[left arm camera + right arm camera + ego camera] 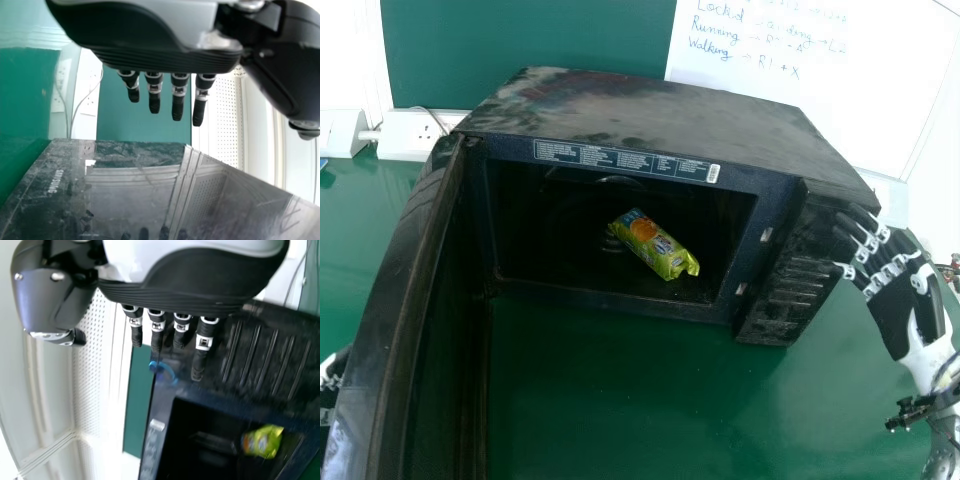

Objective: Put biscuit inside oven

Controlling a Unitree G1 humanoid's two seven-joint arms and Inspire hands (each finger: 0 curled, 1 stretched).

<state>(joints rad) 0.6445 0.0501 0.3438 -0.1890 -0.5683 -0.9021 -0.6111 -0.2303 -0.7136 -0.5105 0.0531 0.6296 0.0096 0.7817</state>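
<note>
Looking at the lettering first, I find pale brand print on the outer face of the oven door (125,190), and a printed strip (610,158) runs along the frame above the oven's opening, a small barcode sticker (713,173) at its right end. A white sheet (880,110) behind bears several handwritten lines with arrows. The biscuit packet (655,247) has printing too, around an orange picture on green and yellow.

My right hand (892,285) is at the oven's right front corner, beside the ribbed panel (800,285). Its fingers are extended and slightly spread with nothing in them, and my thumb stands apart from them in the right wrist view. I can't tell whether the fingertips touch the casing. My left hand (332,380) is at the left edge of the head view, on the outer side of the door, its fingers straight and its grasp empty.

The dark oven (670,105) sits on the green table (610,400), its door swung wide to the left. Inside the cavity lies the biscuit packet, flat and slanted, its nearer end toward the right.
</note>
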